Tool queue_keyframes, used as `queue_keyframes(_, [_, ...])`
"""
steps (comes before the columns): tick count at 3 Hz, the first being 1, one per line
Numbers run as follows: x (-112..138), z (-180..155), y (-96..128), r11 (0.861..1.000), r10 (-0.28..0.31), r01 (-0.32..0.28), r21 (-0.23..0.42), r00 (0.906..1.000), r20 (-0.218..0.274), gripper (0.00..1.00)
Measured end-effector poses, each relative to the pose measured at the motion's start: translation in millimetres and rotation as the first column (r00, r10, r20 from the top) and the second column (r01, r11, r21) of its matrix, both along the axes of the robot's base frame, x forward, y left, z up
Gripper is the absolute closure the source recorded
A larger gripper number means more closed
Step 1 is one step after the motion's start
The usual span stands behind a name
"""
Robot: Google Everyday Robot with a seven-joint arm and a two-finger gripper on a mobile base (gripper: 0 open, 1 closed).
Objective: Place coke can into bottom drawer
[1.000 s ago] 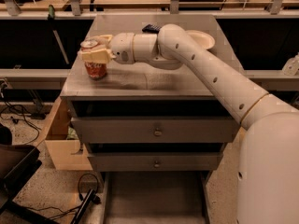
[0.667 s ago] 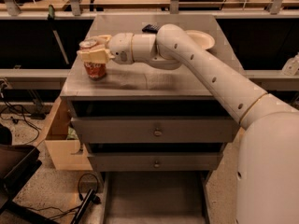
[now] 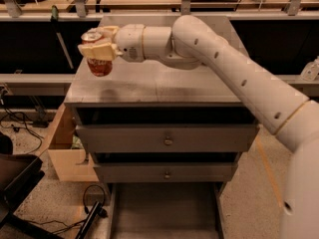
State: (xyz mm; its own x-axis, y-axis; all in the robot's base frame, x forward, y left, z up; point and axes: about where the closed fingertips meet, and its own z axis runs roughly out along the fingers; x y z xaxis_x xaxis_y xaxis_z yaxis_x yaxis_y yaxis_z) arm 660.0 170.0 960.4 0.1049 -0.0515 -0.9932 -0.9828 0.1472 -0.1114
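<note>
The coke can (image 3: 99,63), red with a silver top, is held in my gripper (image 3: 97,46), which is shut around its upper part. The can hangs just above the left side of the grey cabinet top (image 3: 164,83). My white arm (image 3: 234,68) reaches in from the right across the top. The bottom drawer (image 3: 164,210) is pulled out at the base of the cabinet, its flat grey floor bare.
Two upper drawers with brass knobs (image 3: 168,141) are shut. A wooden box (image 3: 65,148) stands on the floor left of the cabinet. Cables and a dark object (image 3: 20,183) lie at the lower left. A rail (image 3: 45,78) runs behind the cabinet.
The gripper has lifted the coke can off the cabinet top; the can now hangs slightly above the surface. The white bowl at the back is now hidden by the arm.
</note>
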Motion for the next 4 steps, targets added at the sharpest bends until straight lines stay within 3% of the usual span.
queue_keyframes(1, [-63,38,-16,1.000,-0.029,0.028,0.015,0.9966,0.077,1.00])
queue_keyframes(2, [-139,50,-13,1.000,-0.018,0.015,0.025,0.9927,0.119,1.00])
queue_keyframes(3, [-193,18,-21,0.999,-0.026,0.024,0.027,0.9961,0.085,1.00])
queue_keyframes(4, [-211,-66,-75,0.992,-0.125,0.124,-0.019,0.9918,-0.026,1.00])
